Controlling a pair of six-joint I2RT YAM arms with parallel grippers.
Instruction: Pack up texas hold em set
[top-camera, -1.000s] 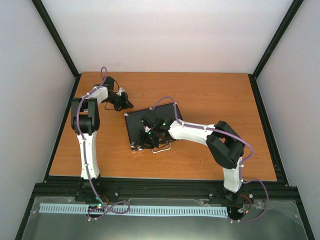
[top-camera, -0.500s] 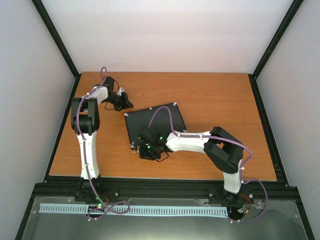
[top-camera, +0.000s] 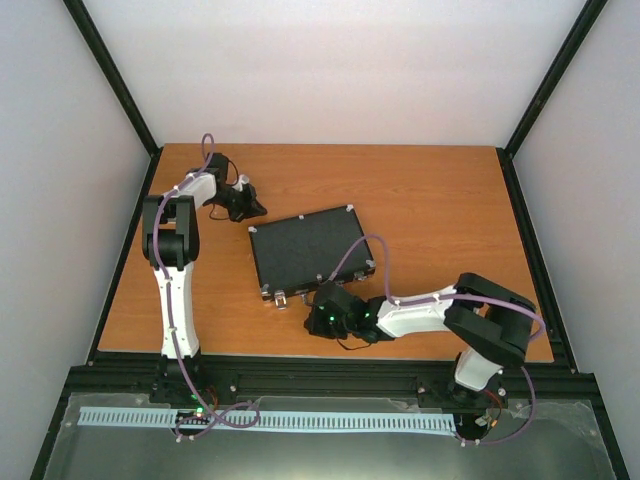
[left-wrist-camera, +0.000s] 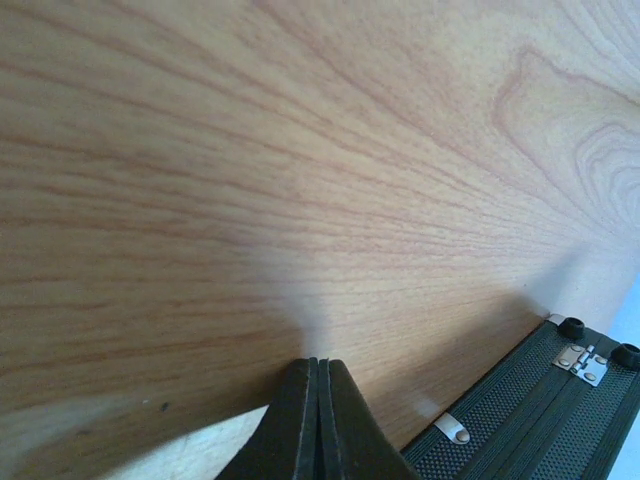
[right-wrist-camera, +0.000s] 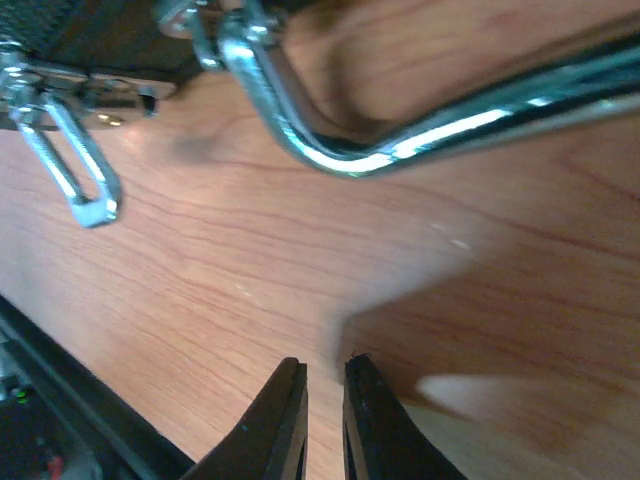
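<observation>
The briefcase (top-camera: 308, 248) lies flat and closed near the middle of the table (top-camera: 440, 200), a little left of centre, with its handle side towards the near edge. It looks like a rigid, boxy shell, probably weighty if the chips are inside, since none lie loose in view. The black skin has a woven, pebbled grain that should give some friction, while the silver corner caps and fittings are smooth and slick.

The bent chrome handle (right-wrist-camera: 400, 140) is the natural place to lift it, though the round polished bar could slip between narrow fingers. A latch (right-wrist-camera: 75, 175) beside it shows a wire loop that appears to hang loose, so I judge the lid is not yet secured. A small silver hinge (left-wrist-camera: 582, 362) sits on the far edge.

The right gripper (right-wrist-camera: 325, 400) hovers low over the wood just near of the handle, its fingers almost together with a thin slit between them, holding nothing. The left gripper (left-wrist-camera: 318, 420) is far left, just beside the case's far corner, pressed fully closed and empty.

The tabletop is matt, grained wood.
</observation>
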